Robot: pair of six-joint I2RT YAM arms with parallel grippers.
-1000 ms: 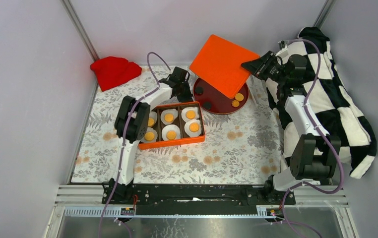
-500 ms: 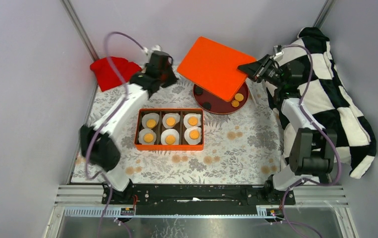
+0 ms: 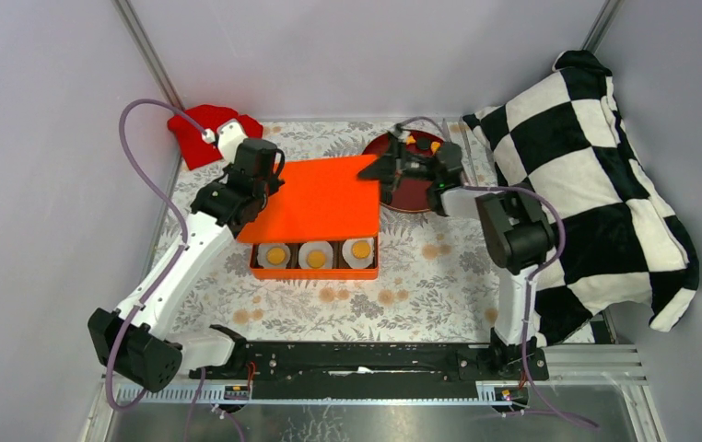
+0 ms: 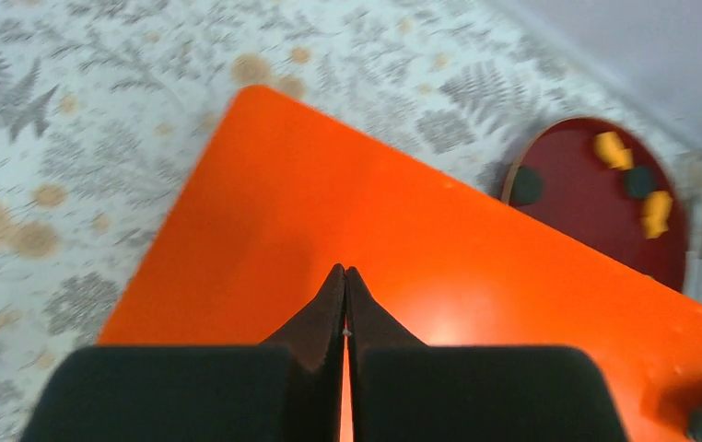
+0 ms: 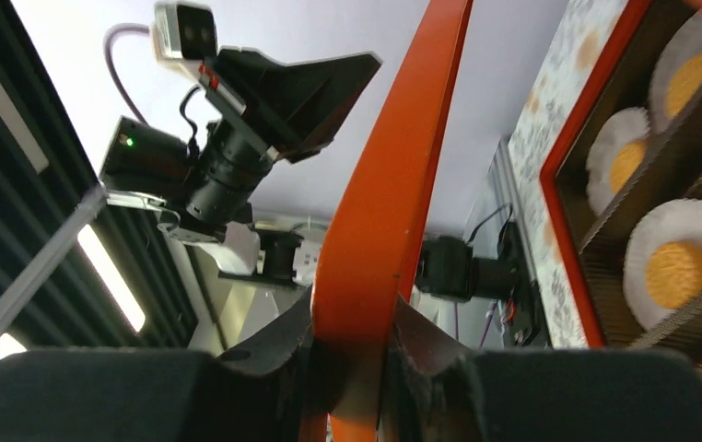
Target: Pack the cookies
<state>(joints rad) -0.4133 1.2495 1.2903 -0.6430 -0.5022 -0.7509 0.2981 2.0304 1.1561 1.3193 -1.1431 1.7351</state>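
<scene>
Three orange-yellow cookies in white liners show in the front row of the orange box. The flat orange lid lies tilted over the box's back row. My right gripper is shut on the lid's right edge; the right wrist view shows the lid's rim pinched between the jaws and cookies below. My left gripper is shut, its tips over the lid near its left side. Two more cookies lie on the dark red plate.
The red plate sits behind the box's right end, with small dark discs on it. A red cloth lies at the back left. A black-and-white checkered cushion fills the right side. A floral mat covers the table.
My right gripper carried the lid left and down from above the plate to over the box. My left arm swung from the back left to the lid's left side.
</scene>
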